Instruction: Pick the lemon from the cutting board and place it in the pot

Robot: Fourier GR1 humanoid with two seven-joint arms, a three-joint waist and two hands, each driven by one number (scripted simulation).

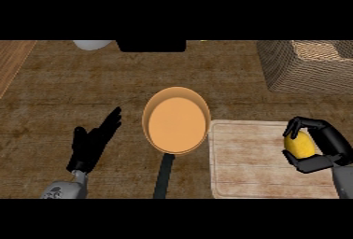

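While my left hand (93, 142) rests open, my right hand (325, 145) curls round the lemon (300, 145) at the cutting board (248, 161)'s right edge.

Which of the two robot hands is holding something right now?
The right robot hand, over the cutting board: its fingers curl round the yellow lemon. The left robot hand is open and holds nothing.

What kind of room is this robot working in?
Most likely a kitchen: a wood-grain counter carries an orange pot and a pale cutting board, and the right hand holds a lemon.
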